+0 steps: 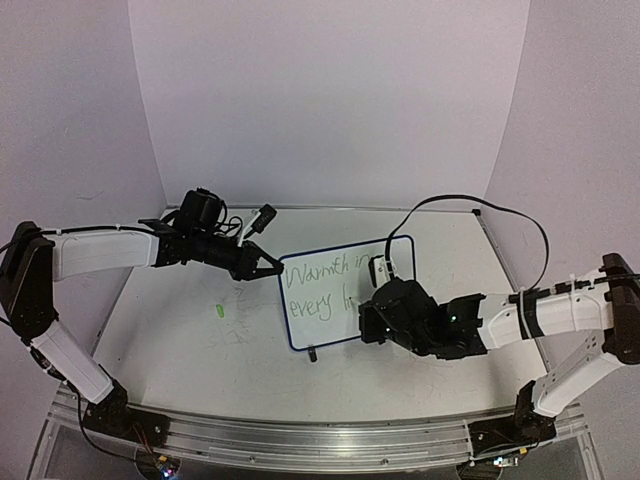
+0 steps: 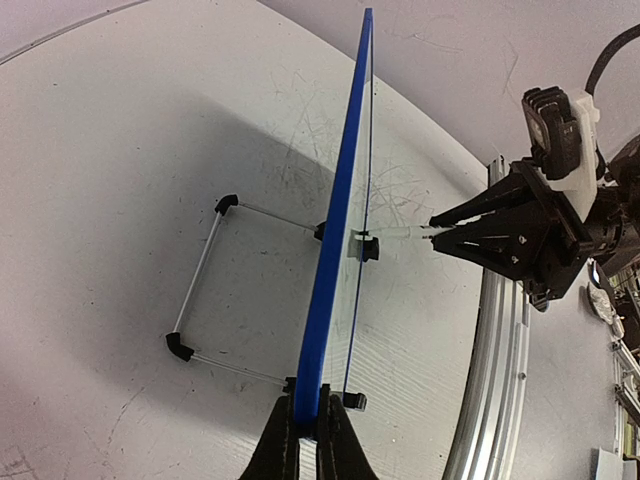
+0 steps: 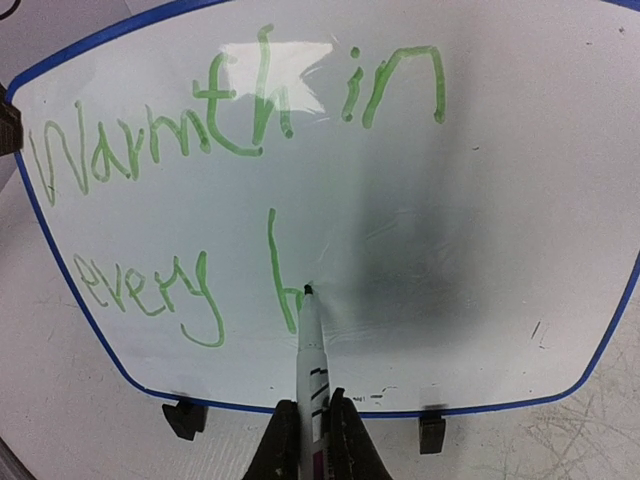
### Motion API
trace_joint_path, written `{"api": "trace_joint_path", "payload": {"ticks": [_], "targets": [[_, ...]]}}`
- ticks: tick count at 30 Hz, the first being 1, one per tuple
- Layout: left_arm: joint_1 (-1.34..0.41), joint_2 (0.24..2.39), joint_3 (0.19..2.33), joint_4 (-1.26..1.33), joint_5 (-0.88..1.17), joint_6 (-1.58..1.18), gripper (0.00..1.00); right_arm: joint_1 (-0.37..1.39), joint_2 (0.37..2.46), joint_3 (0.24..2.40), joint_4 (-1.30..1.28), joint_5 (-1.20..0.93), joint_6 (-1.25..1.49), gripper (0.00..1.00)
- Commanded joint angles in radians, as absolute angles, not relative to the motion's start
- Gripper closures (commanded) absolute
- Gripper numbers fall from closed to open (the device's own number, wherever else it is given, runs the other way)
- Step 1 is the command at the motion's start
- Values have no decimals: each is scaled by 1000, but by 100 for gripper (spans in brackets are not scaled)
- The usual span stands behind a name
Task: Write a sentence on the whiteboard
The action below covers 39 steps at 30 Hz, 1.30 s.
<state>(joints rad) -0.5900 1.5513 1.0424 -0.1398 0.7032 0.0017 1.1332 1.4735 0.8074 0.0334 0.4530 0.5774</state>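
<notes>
The whiteboard (image 1: 340, 290) stands tilted on two black feet mid-table, white with a blue rim. The green sentence (image 3: 200, 150) reads "Warmth in" on the top line and "every h" below, the h partly drawn. My left gripper (image 2: 307, 425) is shut on the board's blue edge (image 2: 335, 230), seen edge-on; in the top view it (image 1: 272, 264) is at the board's upper left corner. My right gripper (image 3: 312, 425) is shut on a white marker (image 3: 311, 345) whose tip touches the board at the h. In the top view it (image 1: 378, 300) covers the board's right part.
A small green marker cap (image 1: 219, 310) lies on the table left of the board. The board's wire stand (image 2: 205, 290) rests behind it. An aluminium rail (image 1: 320, 432) runs along the near table edge. White walls enclose the back and sides.
</notes>
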Motion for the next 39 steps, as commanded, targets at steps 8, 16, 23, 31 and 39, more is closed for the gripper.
{"api": "trace_joint_path", "payload": {"ticks": [8,16,23,31,39], "targets": [[-594,1539,1050,-157,644,71,100,1130,1479,796,25,461,633,100],[-595,1543,1050,-157,645,71,100,1131,1474,766,23,441,655,100],[-595,1549,1053,-157,648,71,100,1131,1475,773,20,454,645,100],[-595,1550,1052,-157,646,71,100,1130,1447,797,4,517,622,100],[-597,1549,1051,-157,647,71,100,1124,1461,839,2,542,597,100]]}}
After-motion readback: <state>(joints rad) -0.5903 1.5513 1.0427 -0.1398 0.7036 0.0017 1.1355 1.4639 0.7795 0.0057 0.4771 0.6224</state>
